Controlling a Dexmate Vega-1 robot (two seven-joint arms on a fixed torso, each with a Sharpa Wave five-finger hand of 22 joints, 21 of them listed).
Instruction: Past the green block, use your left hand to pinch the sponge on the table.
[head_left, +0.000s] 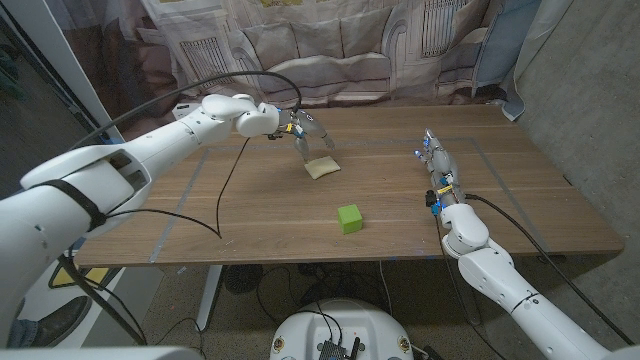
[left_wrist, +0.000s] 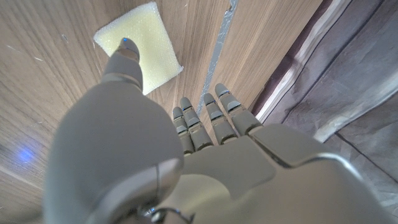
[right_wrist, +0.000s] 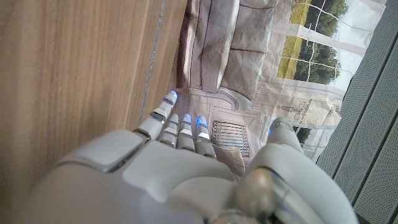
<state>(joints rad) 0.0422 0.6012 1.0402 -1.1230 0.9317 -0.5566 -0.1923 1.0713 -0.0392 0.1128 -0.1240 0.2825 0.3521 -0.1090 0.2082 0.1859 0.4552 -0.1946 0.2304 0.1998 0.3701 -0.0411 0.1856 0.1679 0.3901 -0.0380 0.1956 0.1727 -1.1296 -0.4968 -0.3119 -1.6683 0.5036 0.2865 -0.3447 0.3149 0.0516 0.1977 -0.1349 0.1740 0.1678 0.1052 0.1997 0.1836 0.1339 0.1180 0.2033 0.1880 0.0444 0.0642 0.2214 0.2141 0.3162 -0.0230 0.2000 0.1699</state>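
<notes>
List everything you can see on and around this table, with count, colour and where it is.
Square foam sponge: one, pale yellow, far middle of the table, under the left hand's fingertips.
Small cube block: one, green, middle of the table, nearer than the sponge.
Wooden table: one, brown, with grey tape lines.
Printed cloth backdrop: one, grey-beige, behind the table.
Left hand: one, white and grey, over the sponge, thumb tip at its surface; a pinch is not clear.
Right hand: one, white and grey, at the table's right side, holding nothing.

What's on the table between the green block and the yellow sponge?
Nothing, just bare wood between the green block and the sponge, as the head view shows.
</notes>
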